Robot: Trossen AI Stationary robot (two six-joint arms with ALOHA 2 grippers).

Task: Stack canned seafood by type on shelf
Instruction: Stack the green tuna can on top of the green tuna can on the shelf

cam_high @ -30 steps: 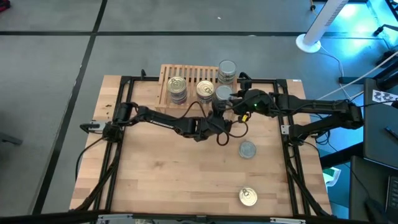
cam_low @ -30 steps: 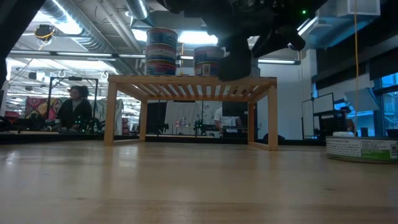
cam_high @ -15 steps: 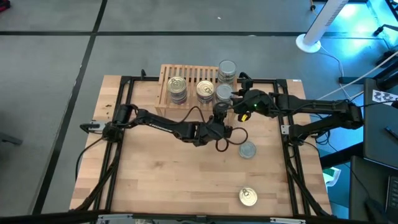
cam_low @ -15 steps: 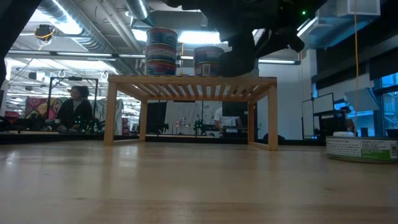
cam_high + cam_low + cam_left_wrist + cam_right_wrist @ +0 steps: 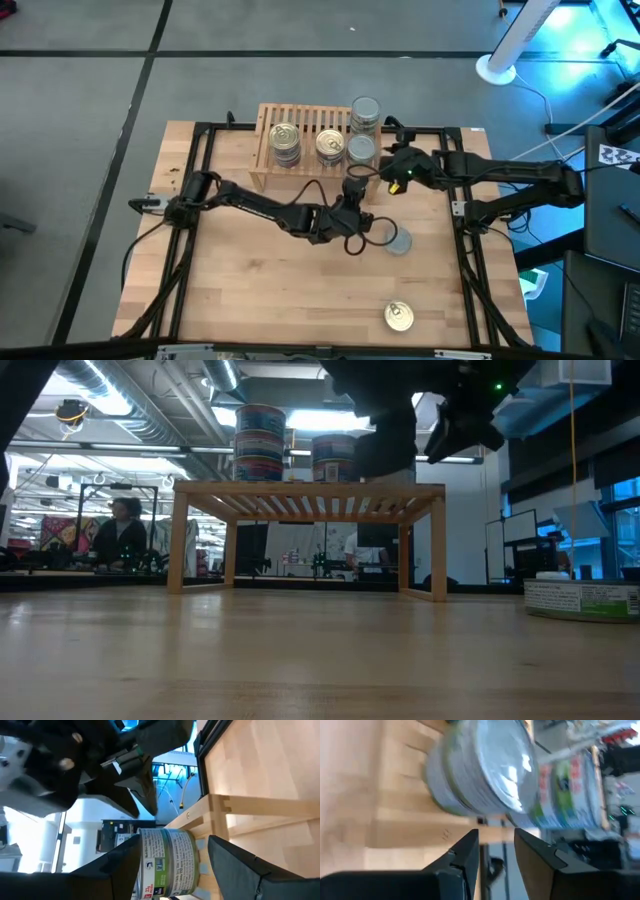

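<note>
Left pincer now back, open, off can.

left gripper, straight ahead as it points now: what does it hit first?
Most likely the silver-lidded can at the shelf's front right corner. In the left wrist view it sits dead ahead between the left gripper's open fingers, apart from them. The right gripper hangs just beyond it; depth there is unclear.
</note>
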